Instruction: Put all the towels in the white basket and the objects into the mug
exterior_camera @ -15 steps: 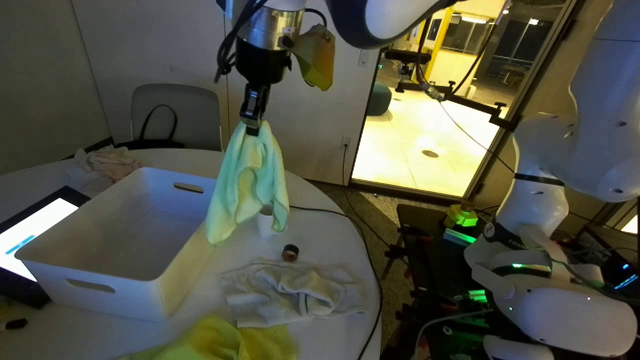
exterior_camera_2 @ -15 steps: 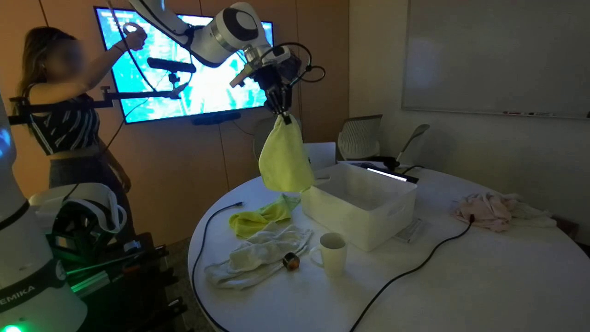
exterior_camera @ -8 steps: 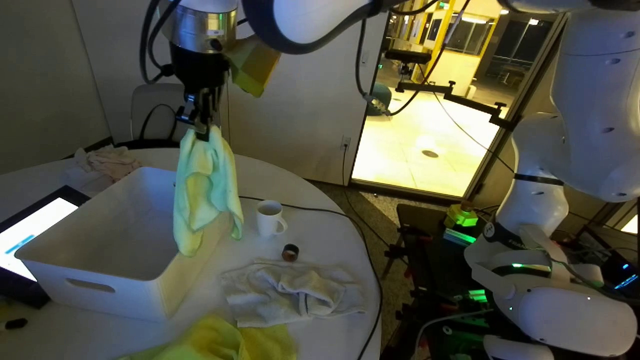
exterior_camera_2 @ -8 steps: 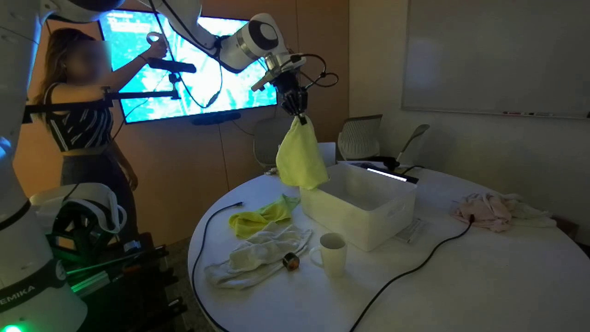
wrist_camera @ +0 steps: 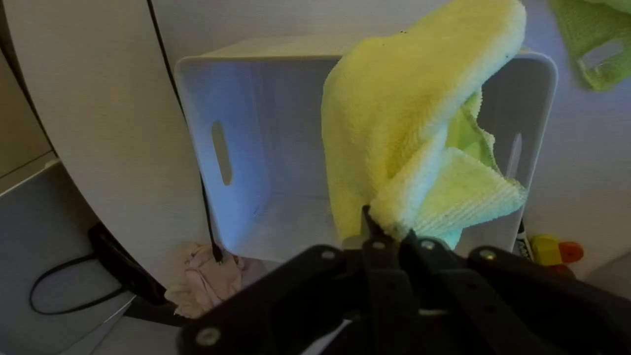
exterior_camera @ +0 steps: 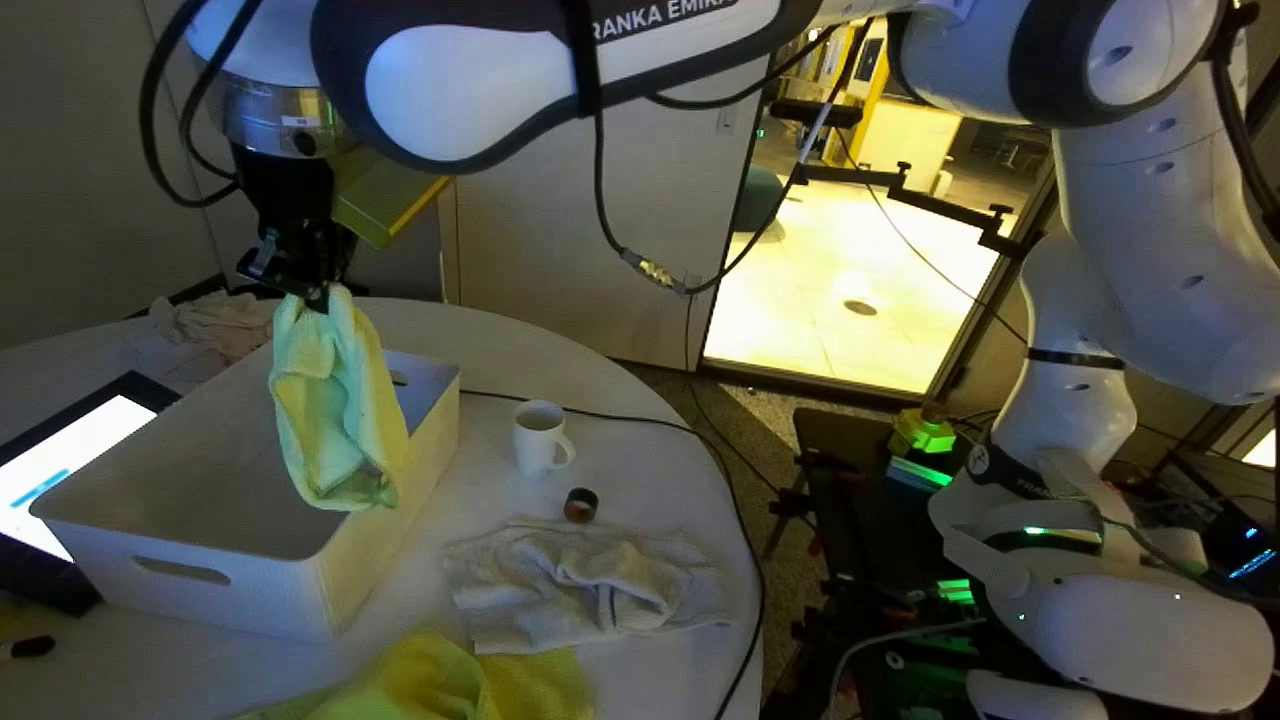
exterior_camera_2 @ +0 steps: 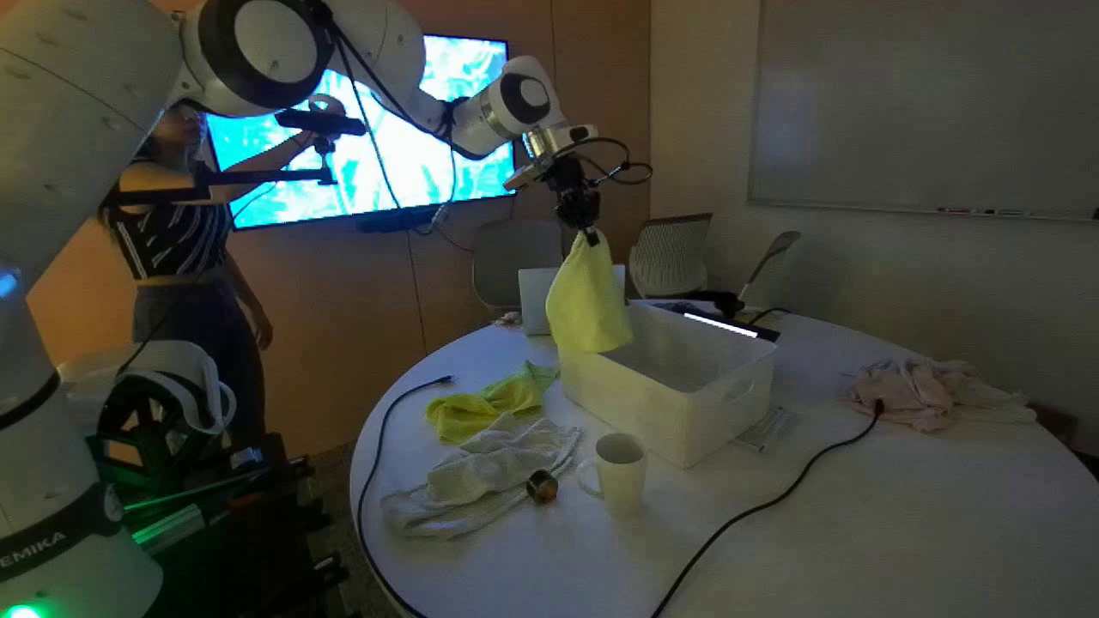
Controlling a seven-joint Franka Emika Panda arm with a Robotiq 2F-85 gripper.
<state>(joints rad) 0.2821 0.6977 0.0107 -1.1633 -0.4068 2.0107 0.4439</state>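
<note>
"EMIKA" reads on the arm base [exterior_camera_2: 53, 546]. The gripper [exterior_camera_2: 591, 237] pinches a pale yellow towel [exterior_camera_2: 587, 302], long axis near vertical, free end down, over the white basket [exterior_camera_2: 635, 410]

My tool [wrist_camera: 389, 234] looks matt, with shiny metal screws [wrist_camera: 207, 337]. Its towel [wrist_camera: 384, 108] is fluffy cloth; the basket [exterior_camera: 255, 598], smooth plastic.

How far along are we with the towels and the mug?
Looks done: the pick-up; the pale yellow towel is off the table. In hand: the end effector grips it, mostly over the white basket in the wrist view. Left: the release, then the gray-white towel, yellow-green towel and probably pinkish cloth, all on the table; the small dark object sits outside the mug.
</note>
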